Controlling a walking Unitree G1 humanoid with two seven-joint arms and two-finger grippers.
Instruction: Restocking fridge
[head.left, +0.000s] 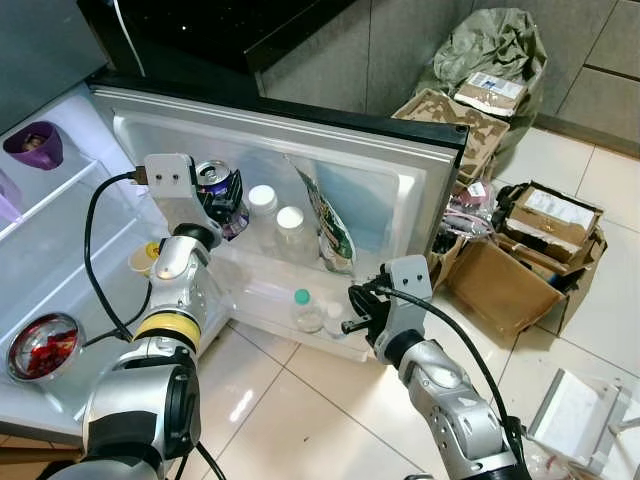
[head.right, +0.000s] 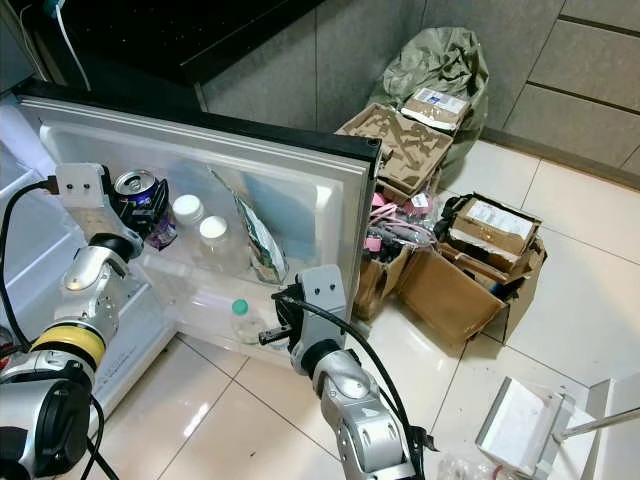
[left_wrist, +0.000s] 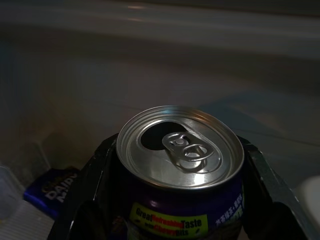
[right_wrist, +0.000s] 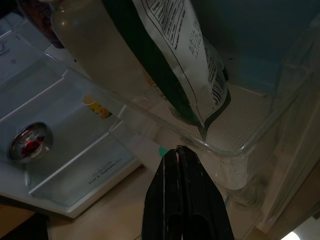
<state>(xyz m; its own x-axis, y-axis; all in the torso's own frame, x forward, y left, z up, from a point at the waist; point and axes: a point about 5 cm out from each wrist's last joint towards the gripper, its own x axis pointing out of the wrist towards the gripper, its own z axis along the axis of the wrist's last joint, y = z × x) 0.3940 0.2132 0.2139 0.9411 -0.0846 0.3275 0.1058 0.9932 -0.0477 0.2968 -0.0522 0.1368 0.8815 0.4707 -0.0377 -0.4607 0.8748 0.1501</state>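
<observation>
R arm: right gripper (head.left: 352, 306) is nearest the cam, low by the bottom edge of the open fridge door (head.left: 420, 150). Fingers pressed together, holding nothing.
L arm: left gripper (head.left: 226, 200) is up at the top door shelf (head.left: 262, 262), far-left end.
L jaws: closed around the purple can (head.left: 214, 180), one finger (left_wrist: 90, 175) each side of the body. Firm-looking hold.
Can axis: upright, open top facing up. Tab and mouth hole are clear in the wrist cam.
Can vs shelf: over or in the shelf's left end. Can't tell if its base is seated yet.
Neighbours: two white-capped bottles (head.left: 290, 232) stand just beside the can, on its right. Green snack bag (head.left: 328, 225) leans further along. Small green-capped bottle (head.left: 305, 310) is on the lower shelf.
Key relation: free slot is straight below the can, bottles tight on one side, so prob. a straight-down set and release.
Nearer arm: L, already on it. R is well apart and not needed.
Risk: can is open, so any tilt may spill.
</observation>
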